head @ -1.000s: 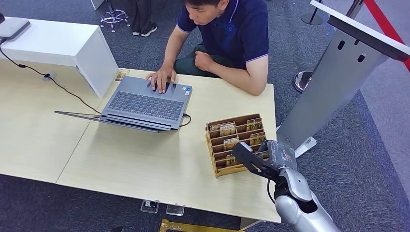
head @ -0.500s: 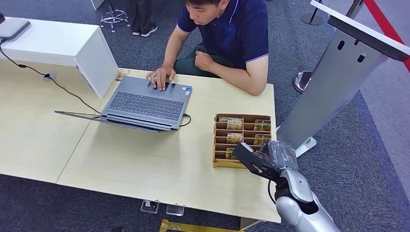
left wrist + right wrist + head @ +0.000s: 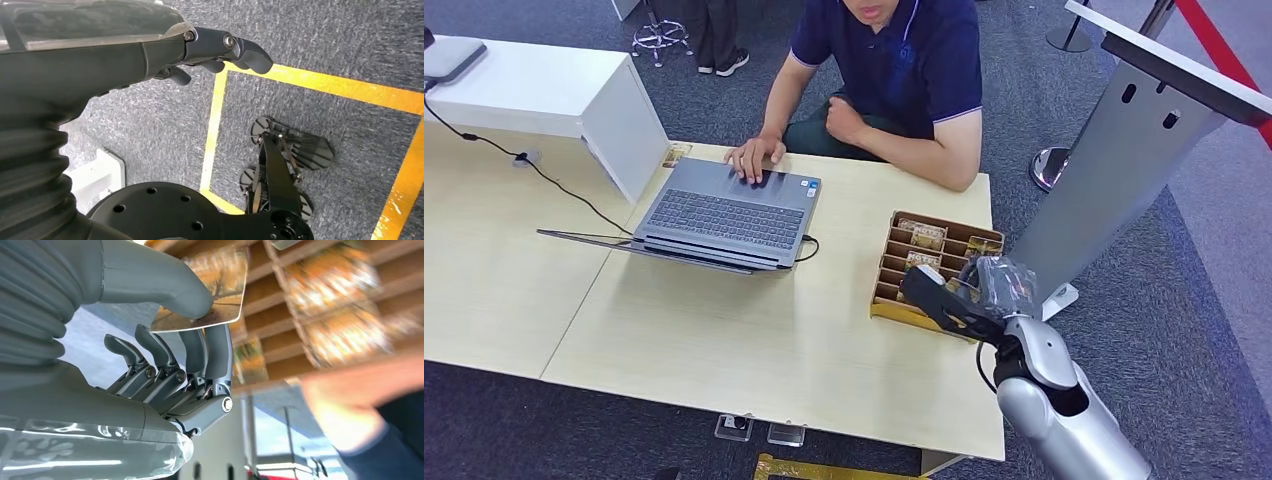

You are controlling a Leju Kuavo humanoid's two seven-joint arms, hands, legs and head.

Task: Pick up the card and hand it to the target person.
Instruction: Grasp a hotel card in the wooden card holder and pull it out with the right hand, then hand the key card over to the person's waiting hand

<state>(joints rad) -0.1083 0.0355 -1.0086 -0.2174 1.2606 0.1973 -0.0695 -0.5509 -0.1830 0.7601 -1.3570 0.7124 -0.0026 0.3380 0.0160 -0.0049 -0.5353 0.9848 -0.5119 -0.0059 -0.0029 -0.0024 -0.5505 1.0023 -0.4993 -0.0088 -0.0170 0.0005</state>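
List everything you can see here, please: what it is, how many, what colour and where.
table: one, pale wood, centre.
laptop: one, grey, open flat under the person's hand.
card rack: one, brown wood, table's right side, holding cards.
card: one, orange-brown, pinched by the right hand.
white box: one, far left.
person: one, navy shirt, seated opposite.
grey stand: one, right.
right hand: grey, over the rack.
left hand: dark, hanging over carpet.

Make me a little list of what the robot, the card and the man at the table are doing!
right hand: pinches a shiny picture card between thumb and fingers
left hand: hangs over the grey carpet, holding nothing
brown wooden card rack: on the pale table, more cards in its slots
person in navy shirt: sits opposite, one hand on the grey laptop
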